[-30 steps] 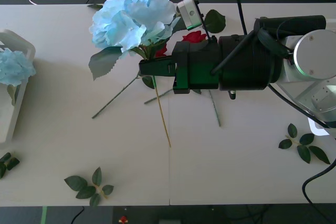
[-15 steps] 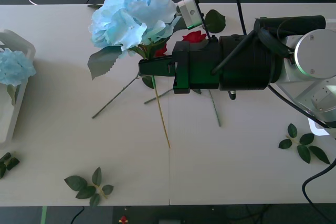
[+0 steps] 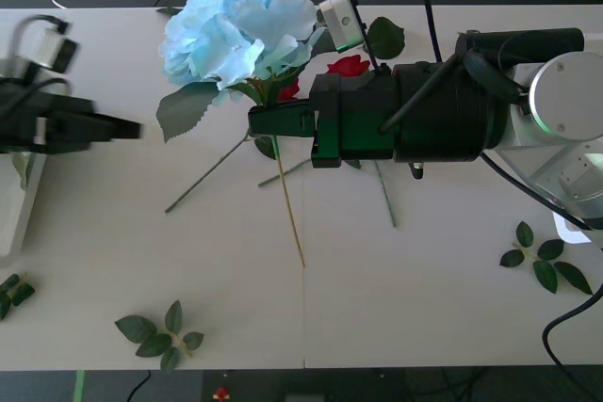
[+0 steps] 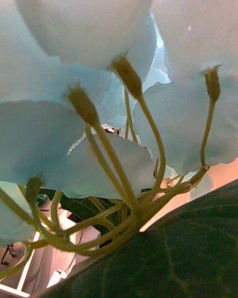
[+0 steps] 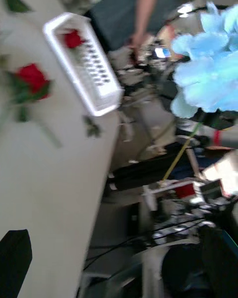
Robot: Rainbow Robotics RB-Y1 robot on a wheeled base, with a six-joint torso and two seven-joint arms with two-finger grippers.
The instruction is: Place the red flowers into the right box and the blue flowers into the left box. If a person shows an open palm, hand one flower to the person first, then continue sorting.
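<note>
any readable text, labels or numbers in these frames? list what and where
None readable.
Right tool, shut on the blue flower stem: black housing, no visible marking.
Left tool, over the table's left side: no visible marking.
White tray holding a red rose: plain, a grid of slots, no lettering.
Background clutter in the left wrist view: too blurred to read.

The right arm reaches across from the right side, its thick black wrist level and pointing toward the robot's left, a small white camera mounted on its far side. The right claw (image 3: 275, 120) sits at the middle, its dark fingers pressed together on the stem of a blue flower (image 3: 240, 33) held above the bench. The left arm comes in from the left edge, and the left claw (image 3: 127, 128) points right with its fingers spread wide open, holding nothing.
</note>
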